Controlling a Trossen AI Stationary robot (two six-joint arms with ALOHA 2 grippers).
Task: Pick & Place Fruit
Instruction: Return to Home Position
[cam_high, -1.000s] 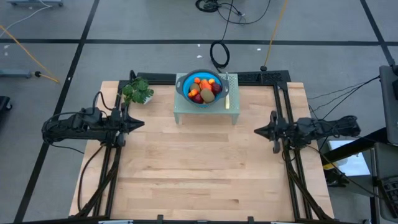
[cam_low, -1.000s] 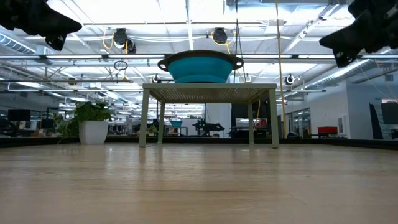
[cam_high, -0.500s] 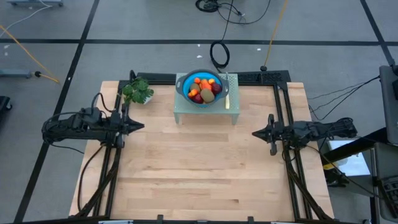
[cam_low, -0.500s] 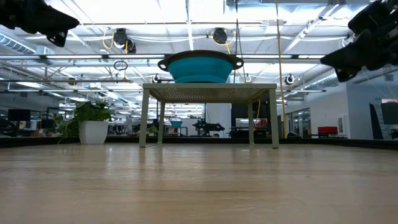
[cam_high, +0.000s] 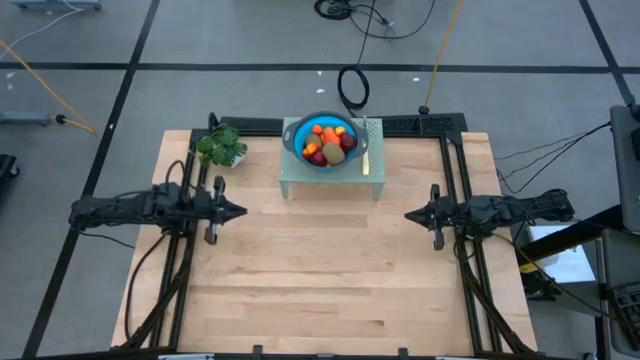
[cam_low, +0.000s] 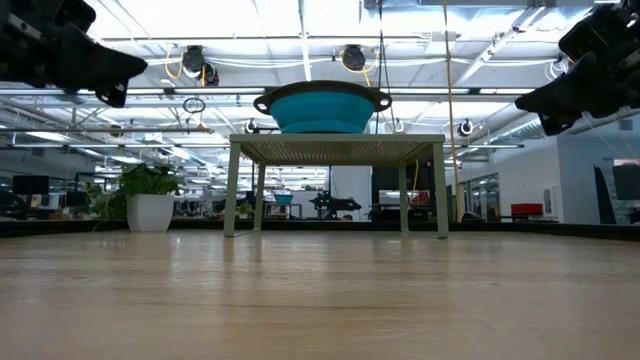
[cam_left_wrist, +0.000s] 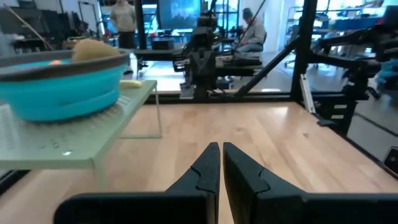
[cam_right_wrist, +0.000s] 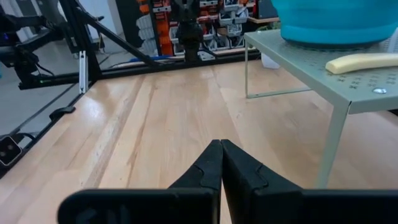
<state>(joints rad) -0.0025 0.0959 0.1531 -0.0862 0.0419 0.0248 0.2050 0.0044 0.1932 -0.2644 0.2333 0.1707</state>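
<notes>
High view — fruit (cam_high: 331, 141) in colander (cam_high: 296, 133); left gripper (cam_high: 240, 212), right gripper (cam_high: 409, 215) pressed together.

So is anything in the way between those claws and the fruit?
Nothing visible stands on the table between them. The fruit sits inside the blue colander on the raised shelf; only its wall surrounds it. The left gripper and right gripper hang shut at the sides.

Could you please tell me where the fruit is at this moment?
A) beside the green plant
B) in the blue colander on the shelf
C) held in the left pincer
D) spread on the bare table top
B: the fruit lies heaped in the blue colander standing on the shelf, and the left pincer is shut on nothing.
</notes>
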